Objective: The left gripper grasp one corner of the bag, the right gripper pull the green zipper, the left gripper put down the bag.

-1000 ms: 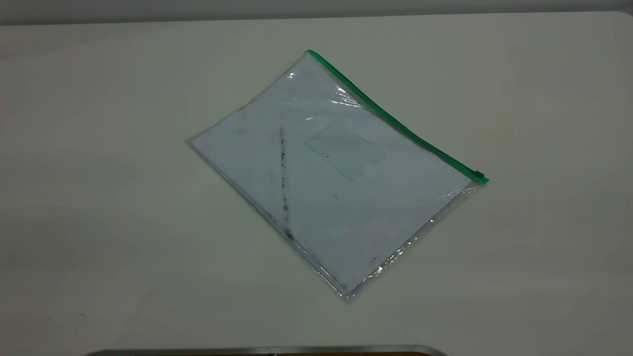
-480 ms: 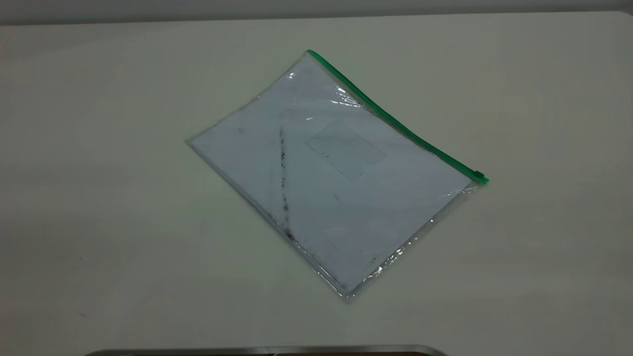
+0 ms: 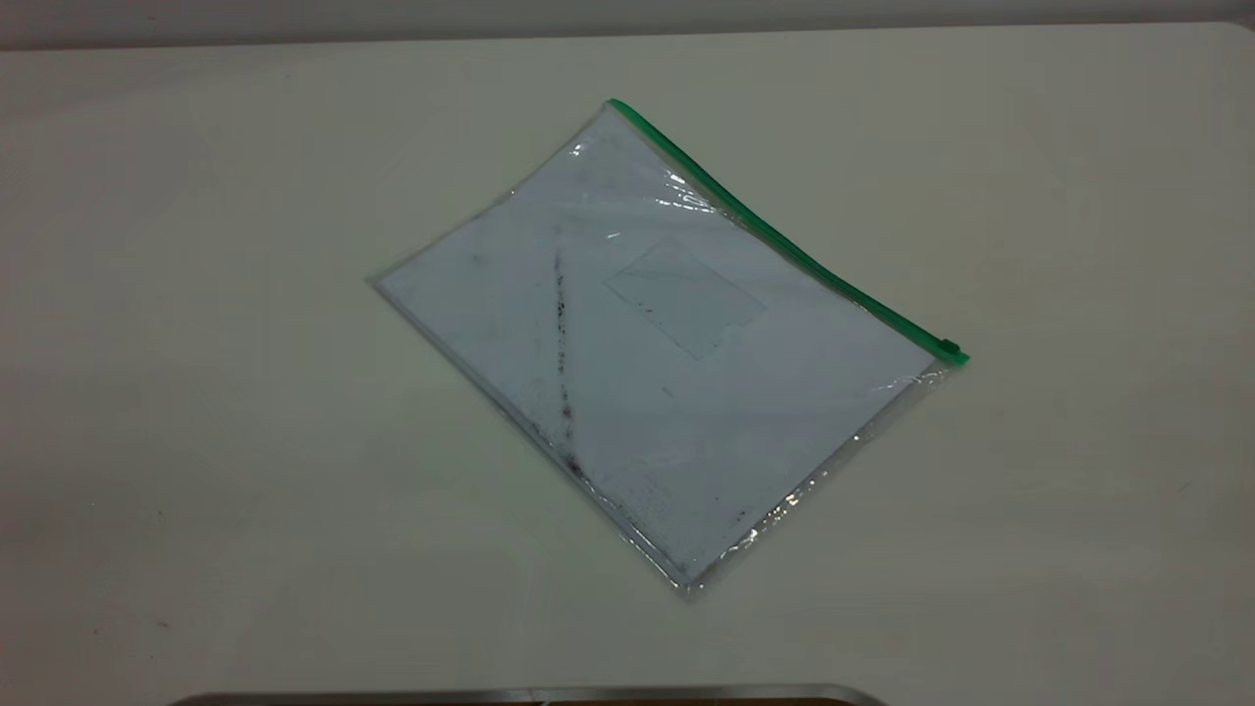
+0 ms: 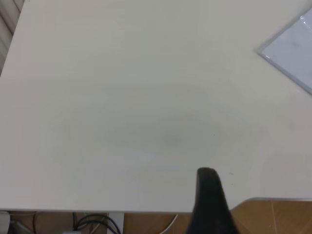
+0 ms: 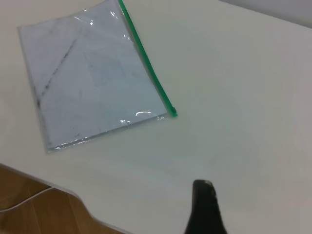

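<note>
The bag (image 3: 667,343) lies flat mid-table (image 3: 196,441), looking thin, limp and slick, so I'd pinch a corner beside the green zipper (image 3: 784,245); my left gripper (image 4: 210,204) and right gripper (image 5: 204,209) hover well apart from it, spread unreadable.

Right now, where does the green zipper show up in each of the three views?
Exterior view: the green zipper edges the bag's far-right long side, slider at its right end.
Left wrist view: not in it; only one bag corner shows.
Right wrist view: the strip runs diagonally at upper centre.
Shared landmark: the bag's dark smudge line.
</note>
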Available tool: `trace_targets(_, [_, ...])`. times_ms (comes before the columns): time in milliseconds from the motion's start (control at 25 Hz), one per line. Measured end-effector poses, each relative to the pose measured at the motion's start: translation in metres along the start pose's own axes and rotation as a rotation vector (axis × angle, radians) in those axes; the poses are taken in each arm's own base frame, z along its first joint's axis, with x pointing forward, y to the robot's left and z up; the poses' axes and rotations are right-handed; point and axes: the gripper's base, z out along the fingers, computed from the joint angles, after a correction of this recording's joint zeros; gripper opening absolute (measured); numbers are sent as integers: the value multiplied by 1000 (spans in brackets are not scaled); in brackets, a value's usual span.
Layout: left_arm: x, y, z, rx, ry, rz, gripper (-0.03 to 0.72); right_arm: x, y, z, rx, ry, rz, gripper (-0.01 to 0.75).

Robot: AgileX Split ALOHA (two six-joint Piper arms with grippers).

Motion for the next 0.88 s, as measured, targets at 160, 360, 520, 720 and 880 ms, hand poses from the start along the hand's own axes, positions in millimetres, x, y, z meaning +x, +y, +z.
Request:
trace_targets(160, [0, 0, 0, 0, 0, 0, 588, 0, 0, 0, 0, 0, 0, 580])
trace_targets(360, [0, 0, 0, 0, 0, -1, 588, 0, 0, 0, 0, 0, 0, 580])
trace_targets(520, [0, 0, 0, 0, 0, -1, 588, 0, 0, 0, 27, 3, 16, 580])
trace_targets(720, [0, 0, 0, -1, 1, -1, 588, -1, 1, 1, 104, 11, 63, 580])
trace_targets(880, [0, 0, 0, -1, 1, -1, 588, -1, 1, 2, 150, 15, 100, 580])
